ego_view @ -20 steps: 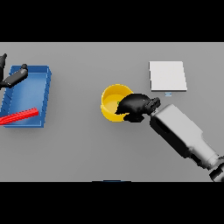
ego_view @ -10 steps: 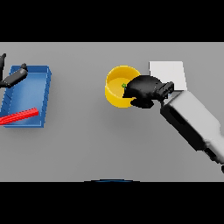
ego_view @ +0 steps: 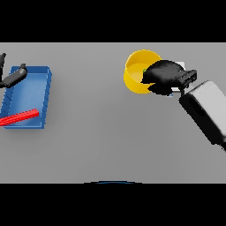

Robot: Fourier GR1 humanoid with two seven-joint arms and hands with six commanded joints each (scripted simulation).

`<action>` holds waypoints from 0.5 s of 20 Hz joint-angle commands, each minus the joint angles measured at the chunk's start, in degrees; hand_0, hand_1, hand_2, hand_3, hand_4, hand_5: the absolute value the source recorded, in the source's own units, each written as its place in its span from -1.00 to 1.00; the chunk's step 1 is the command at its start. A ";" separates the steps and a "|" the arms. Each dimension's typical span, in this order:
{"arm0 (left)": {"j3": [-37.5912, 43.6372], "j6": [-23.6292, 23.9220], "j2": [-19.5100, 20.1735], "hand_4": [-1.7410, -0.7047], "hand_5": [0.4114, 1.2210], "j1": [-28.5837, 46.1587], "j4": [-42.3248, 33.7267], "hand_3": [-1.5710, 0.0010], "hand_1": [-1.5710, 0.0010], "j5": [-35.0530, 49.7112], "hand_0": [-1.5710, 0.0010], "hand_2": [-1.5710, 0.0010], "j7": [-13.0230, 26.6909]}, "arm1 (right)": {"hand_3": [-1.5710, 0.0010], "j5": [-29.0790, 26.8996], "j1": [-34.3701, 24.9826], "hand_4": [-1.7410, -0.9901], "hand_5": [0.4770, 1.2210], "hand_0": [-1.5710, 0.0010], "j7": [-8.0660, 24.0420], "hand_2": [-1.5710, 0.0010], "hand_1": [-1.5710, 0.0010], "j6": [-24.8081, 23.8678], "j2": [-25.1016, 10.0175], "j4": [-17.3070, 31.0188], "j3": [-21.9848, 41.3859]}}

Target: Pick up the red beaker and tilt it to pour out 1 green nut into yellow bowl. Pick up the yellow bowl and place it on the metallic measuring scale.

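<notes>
The yellow bowl (ego_view: 136, 74) is held up off the table at the far right, tilted toward me, with a small green nut (ego_view: 144, 70) inside it. My right hand (ego_view: 167, 77) is shut on the bowl's right rim. The hand covers most of the metallic measuring scale (ego_view: 180, 64); only a pale sliver of it shows behind the hand. A long red object (ego_view: 18, 117), the red beaker, lies flat in the blue tray (ego_view: 44, 95) at the left. My left hand (ego_view: 13, 77) rests idle over the tray's far left corner, fingers straight.
The blue tray takes up the table's left side. My right forearm (ego_view: 205, 110) slants in from the lower right.
My right hand has carried the yellow bowl up and to the far right, from the table toward the scale. The scale is now mostly hidden. The left hand has not moved.
</notes>
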 commanded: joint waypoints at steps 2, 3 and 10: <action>-0.26 0.11 0.83 0.81 -0.20 -0.23 -1.21 1.00 1.00 -0.46 1.00 1.00 1.76 | -0.60 0.13 -0.99 -0.94 1.00 -1.00 -0.81 -1.00 -1.00 -1.64 -1.37 3.20 -1.02; -0.30 0.20 0.87 0.81 -0.20 -0.24 -1.10 1.00 1.00 -0.54 1.00 1.00 2.35 | -0.58 0.01 -1.68 -0.94 1.00 -1.00 -0.60 -1.00 -1.00 -2.57 -1.63 4.93 -1.52; -0.38 0.87 1.64 0.75 -0.11 0.57 -3.54 1.00 1.00 -0.28 1.00 1.00 5.14 | -0.49 0.13 -4.03 -0.94 1.00 -1.00 -3.63 -1.00 -1.00 -8.91 -2.64 19.14 -3.10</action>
